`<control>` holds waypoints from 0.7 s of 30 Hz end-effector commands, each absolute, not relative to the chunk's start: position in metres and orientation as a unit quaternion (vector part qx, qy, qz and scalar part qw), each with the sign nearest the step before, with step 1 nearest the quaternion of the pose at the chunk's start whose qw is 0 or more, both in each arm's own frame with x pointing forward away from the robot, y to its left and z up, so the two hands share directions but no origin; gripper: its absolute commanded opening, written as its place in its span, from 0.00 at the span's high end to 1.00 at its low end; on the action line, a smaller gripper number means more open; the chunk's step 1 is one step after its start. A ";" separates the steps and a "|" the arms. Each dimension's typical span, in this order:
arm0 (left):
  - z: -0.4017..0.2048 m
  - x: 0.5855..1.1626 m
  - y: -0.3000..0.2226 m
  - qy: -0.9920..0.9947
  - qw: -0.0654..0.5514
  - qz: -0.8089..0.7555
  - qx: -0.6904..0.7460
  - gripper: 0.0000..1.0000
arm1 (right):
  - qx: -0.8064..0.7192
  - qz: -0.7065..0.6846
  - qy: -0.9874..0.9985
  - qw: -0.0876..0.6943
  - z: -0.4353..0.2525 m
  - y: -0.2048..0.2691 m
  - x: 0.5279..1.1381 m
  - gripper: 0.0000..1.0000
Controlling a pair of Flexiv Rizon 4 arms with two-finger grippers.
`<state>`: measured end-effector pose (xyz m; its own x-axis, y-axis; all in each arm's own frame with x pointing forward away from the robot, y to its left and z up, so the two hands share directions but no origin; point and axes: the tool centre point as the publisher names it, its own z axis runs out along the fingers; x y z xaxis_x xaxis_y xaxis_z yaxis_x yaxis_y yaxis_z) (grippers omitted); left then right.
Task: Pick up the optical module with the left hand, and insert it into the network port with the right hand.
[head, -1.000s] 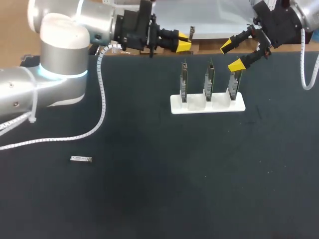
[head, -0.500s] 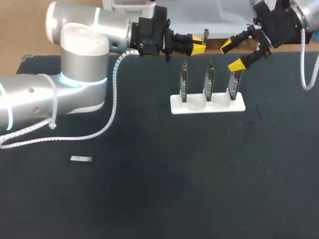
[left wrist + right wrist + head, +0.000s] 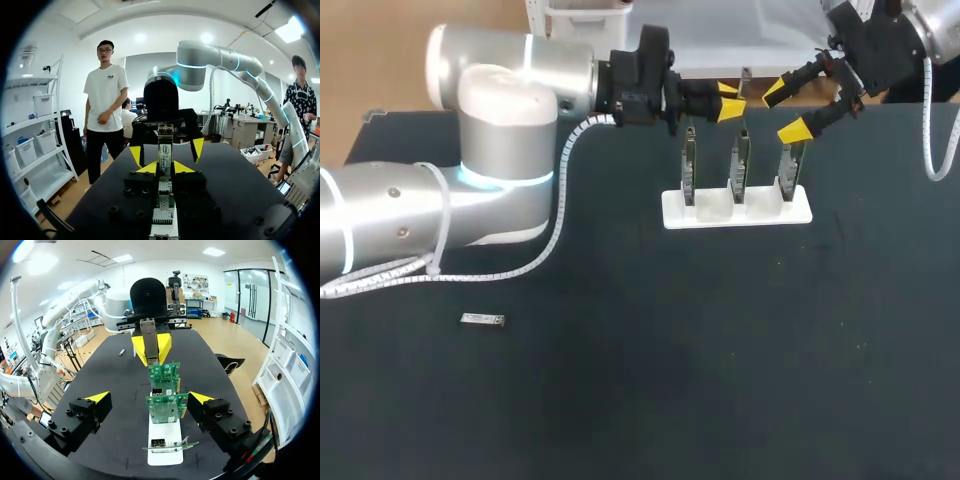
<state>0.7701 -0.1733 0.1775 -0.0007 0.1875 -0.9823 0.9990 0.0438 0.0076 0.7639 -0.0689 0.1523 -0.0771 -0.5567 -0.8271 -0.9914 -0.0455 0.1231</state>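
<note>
our left gripper pinches the optical module between its yellow tips. the slim grey metal bar, pale label on one face, juts past them near the cards on the white stand. our right gripper hangs spread.

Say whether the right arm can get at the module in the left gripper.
Probably yes: right gripper open and facing the module, which left gripper holds out; nothing between them, the cards stand lower.

A black table — plain and matte.
Its dark top spreads wide under even light, faintly speckled — the far edge runs straight, with one corner showing at the far left.
</note>
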 end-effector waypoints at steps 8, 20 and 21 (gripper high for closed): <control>0.172 0.771 -0.182 0.543 0.460 -0.455 0.535 1.00 | -0.615 0.378 0.629 0.287 0.152 -0.069 0.763 0.00; 0.164 0.767 -0.182 0.553 0.453 -0.473 0.515 1.00 | -0.615 0.378 0.629 0.287 0.152 -0.069 0.763 0.00; 0.164 0.767 -0.182 0.552 0.453 -0.473 0.516 1.00 | -0.615 0.378 0.629 0.287 0.152 -0.069 0.763 0.00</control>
<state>0.7674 -0.1819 0.1649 -0.0592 0.1435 -0.9879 0.9982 0.0206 -0.0568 0.7639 -0.0689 0.1524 -0.0771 -0.5567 -0.8271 -0.9914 -0.0455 0.1231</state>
